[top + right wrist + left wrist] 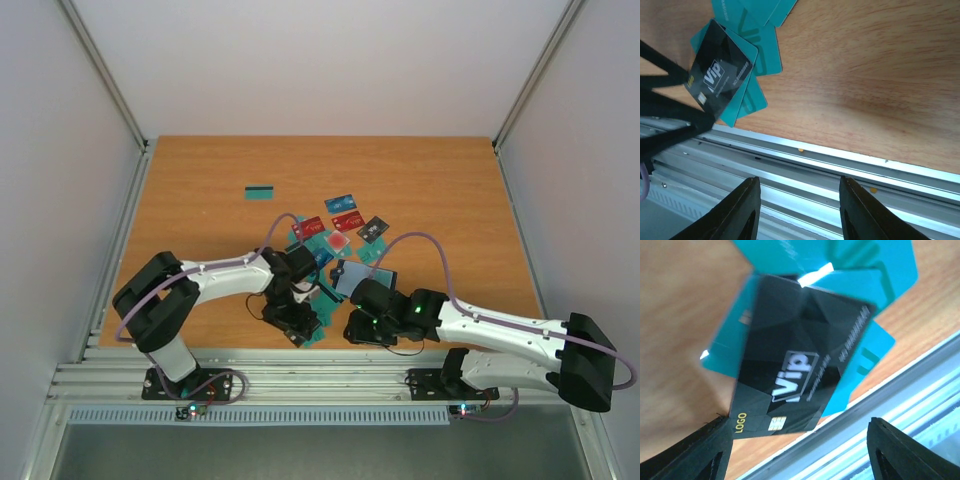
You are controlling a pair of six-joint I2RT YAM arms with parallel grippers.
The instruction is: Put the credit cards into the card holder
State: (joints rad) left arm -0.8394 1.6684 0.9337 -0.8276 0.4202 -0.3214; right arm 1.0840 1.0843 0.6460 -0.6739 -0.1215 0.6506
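Note:
A dark grey VIP card (800, 360) lies on several teal credit cards (875, 270) at the table's front edge; it also shows in the right wrist view (720, 72). My left gripper (799, 432) is open just above it, one finger (690, 455) touching the card's corner. In the top view the left gripper (298, 320) hides this pile. My right gripper (799, 182) is open and empty over the front rail, to the right of the pile (355, 328). The card holder (352, 278) lies behind my right wrist, partly hidden. More cards (340, 225) lie scattered mid-table.
Aluminium rails (815, 165) run along the table's front edge under both grippers. A single teal card with a dark stripe (260, 192) lies apart at the back left. White walls enclose the table on three sides.

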